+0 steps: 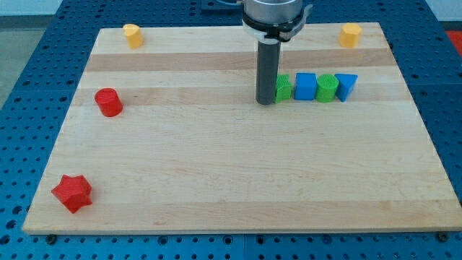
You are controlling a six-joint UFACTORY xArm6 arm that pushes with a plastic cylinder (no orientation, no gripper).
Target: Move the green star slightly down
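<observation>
far left, near the view's bottom: red star (71, 193) alone on the wooden board (216, 173). above it, left edge: red cylinder (108, 102). top left corner: yellow block (132, 35), shape unclear. centre right: my tip (266, 101) on the board, the rod partly covering the green star (284, 88) and touching its left side; no gripper or hand here, nothing grasped. right of the star, in a tight row at the same height: blue cube (306, 87), green cylinder (327, 88), blue triangular block (346, 85), each just beside the next. below the star the board lies bare. top right corner: yellow hexagonal block (350, 34), well apart from the row.
</observation>
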